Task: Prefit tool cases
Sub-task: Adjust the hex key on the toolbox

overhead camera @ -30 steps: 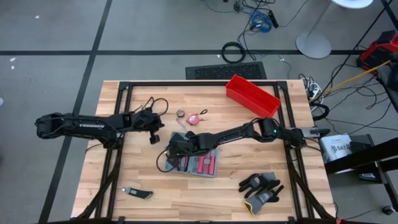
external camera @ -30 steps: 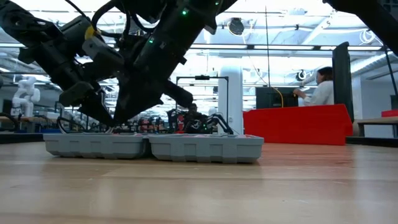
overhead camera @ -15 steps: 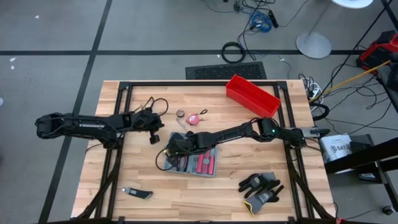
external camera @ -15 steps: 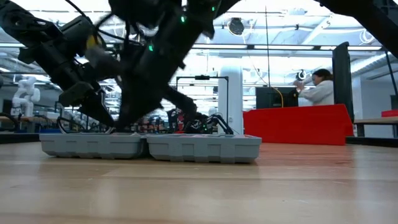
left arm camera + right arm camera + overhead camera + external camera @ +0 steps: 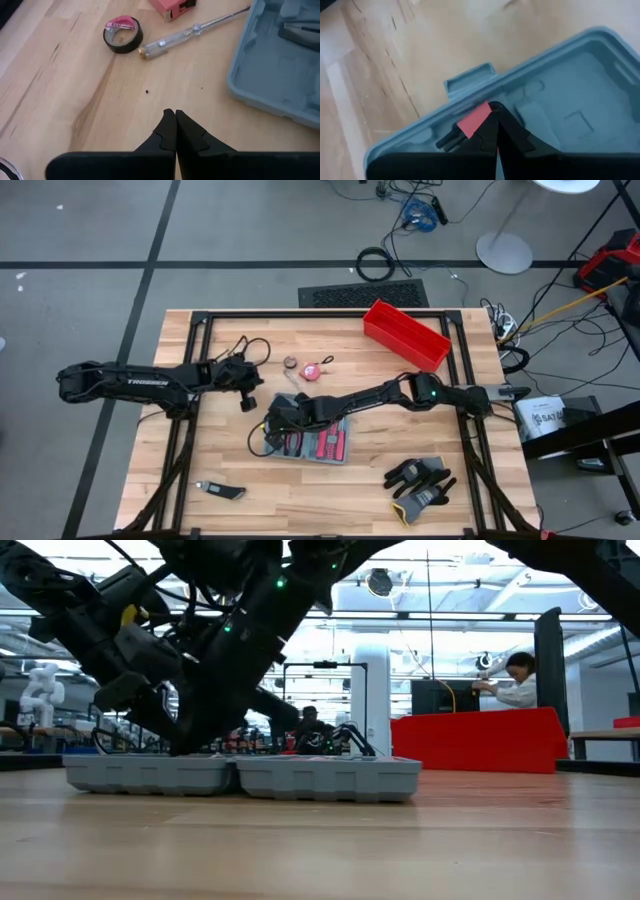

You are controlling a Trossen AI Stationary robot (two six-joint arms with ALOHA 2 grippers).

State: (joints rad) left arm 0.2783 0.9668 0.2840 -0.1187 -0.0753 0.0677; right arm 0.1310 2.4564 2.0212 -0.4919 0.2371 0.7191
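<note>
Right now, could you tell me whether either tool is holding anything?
No. The left tool is shut on nothing; the right tool, also shut, is down in the open tool case.

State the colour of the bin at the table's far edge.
Red; the bin shows best in the high view.

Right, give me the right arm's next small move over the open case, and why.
Probably press down gently to seat the piece. The right hand is shut, its tips down inside the open tool case against a red-tipped tool lying in a moulded slot. The left hand waits shut over bare wood, beside the case.
</note>
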